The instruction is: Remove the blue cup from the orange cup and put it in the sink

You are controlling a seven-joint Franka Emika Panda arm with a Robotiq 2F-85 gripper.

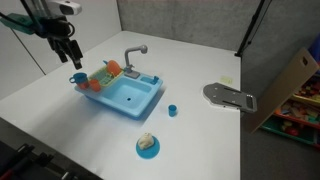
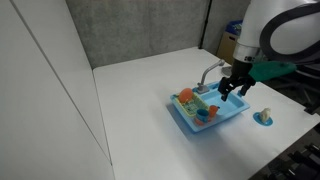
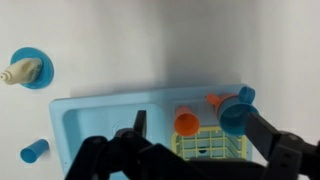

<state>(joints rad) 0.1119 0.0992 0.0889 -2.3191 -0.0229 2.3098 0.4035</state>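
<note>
The light-blue sink [image 1: 130, 96] stands on the white table and shows in both exterior views [image 2: 226, 113] and in the wrist view [image 3: 100, 135]. The blue cup [image 1: 78, 77] sits at the rack end of the sink. In the wrist view the blue cup [image 3: 237, 113] faces up, and the orange cup [image 3: 212, 100] pokes out from under it, mostly hidden. My gripper [image 1: 68, 57] hovers above this end, open and empty [image 2: 233, 90]. In the wrist view its fingers [image 3: 197, 127] straddle the rack, and the blue cup is just inside one finger.
A larger orange-red item [image 3: 186, 123] lies in the yellow dish rack. Another small blue cup [image 1: 172, 110] stands on the table beside the sink. A flat blue dish with a pale lump [image 1: 147, 145] lies nearer the table's edge. A grey flat object [image 1: 230, 96] and a cardboard box [image 1: 292, 80] are farther off.
</note>
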